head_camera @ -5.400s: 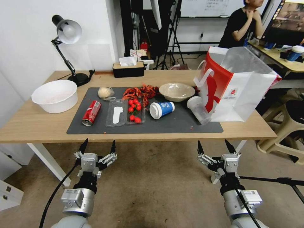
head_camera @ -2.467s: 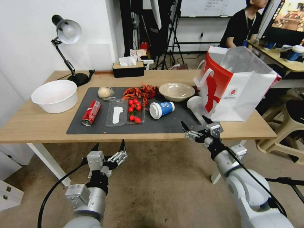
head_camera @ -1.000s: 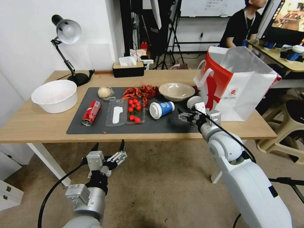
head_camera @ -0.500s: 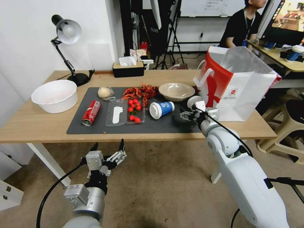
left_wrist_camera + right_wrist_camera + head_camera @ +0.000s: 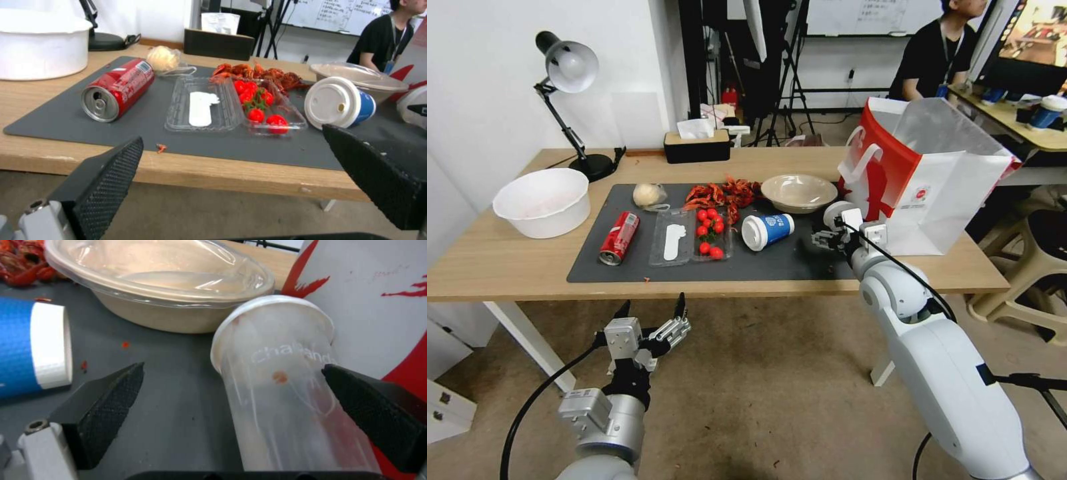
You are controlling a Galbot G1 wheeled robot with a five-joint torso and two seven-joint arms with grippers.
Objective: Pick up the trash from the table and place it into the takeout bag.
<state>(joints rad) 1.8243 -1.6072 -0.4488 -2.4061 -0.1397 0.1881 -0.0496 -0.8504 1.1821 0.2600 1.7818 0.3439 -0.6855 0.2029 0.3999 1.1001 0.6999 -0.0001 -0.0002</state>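
The clear plastic cup (image 5: pixel 285 383) lies on its side on the table's dark mat (image 5: pixel 760 267), against the takeout bag (image 5: pixel 934 180). My right gripper (image 5: pixel 232 368) is open with the cup between its fingers; in the head view this gripper (image 5: pixel 832 231) sits at the cup's (image 5: pixel 834 213) lidded end. Also on the mat lie the blue paper cup (image 5: pixel 768 231), beige bowl (image 5: pixel 799 192), red soda can (image 5: pixel 620 238) and wrapped lump (image 5: pixel 649 195). My left gripper (image 5: pixel 652 303) is held open in front of the table's (image 5: pixel 507 267) front edge.
A clear tray of tomatoes (image 5: pixel 694 237) and red crayfish shells (image 5: pixel 724 193) lie mid-mat. A big white bowl (image 5: pixel 544 200), a desk lamp (image 5: pixel 570 67) and a tissue box (image 5: pixel 697 147) stand at the left and back. A stool (image 5: pixel 1027 267) is at the right.
My right arm moved forward and slightly down and reached onto the mat, bringing its open fingers around the clear cup. The bag's handle shifted slightly. My left arm barely moved.
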